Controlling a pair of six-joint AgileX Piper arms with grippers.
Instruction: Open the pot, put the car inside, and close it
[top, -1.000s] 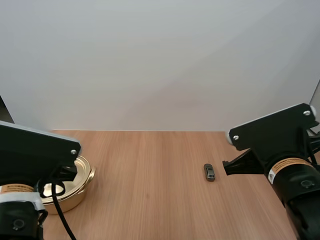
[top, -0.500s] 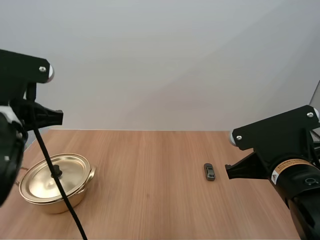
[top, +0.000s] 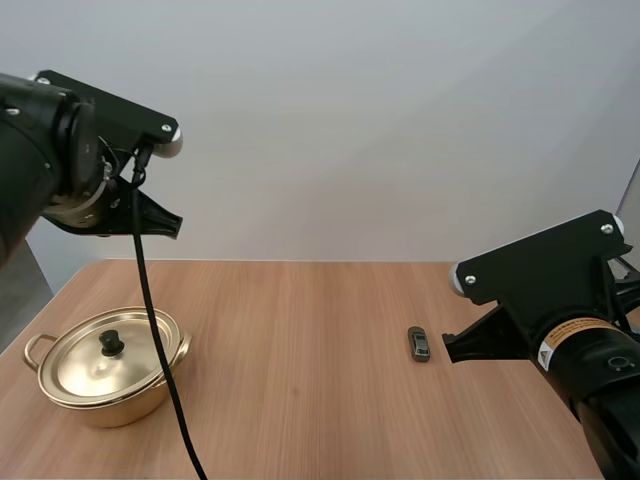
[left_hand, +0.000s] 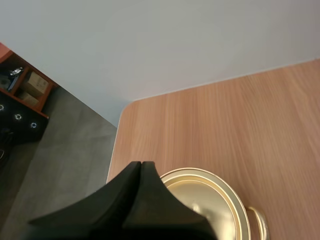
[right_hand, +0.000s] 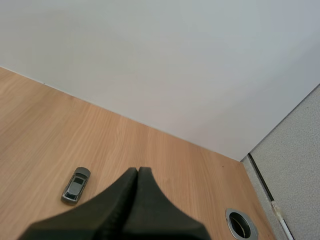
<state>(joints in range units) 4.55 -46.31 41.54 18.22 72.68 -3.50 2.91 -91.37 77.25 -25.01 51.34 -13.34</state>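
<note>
A gold pot stands at the table's left with its lid on, black knob on top. The pot's lid also shows just past my left gripper, which is shut on nothing, its fingers together as one dark wedge. In the high view the left gripper hangs high above the pot. A small grey toy car lies on the table right of centre. My right gripper is shut on nothing, and the car lies well below its tip. The right gripper sits right of the car.
The wooden table runs up to a plain white wall. The table's left edge drops to a grey floor. A round cable hole sits in the table near its right corner.
My left arm has moved across at about the same height, uncovering the pot. The right arm has barely shifted. Pot and car have not moved.
</note>
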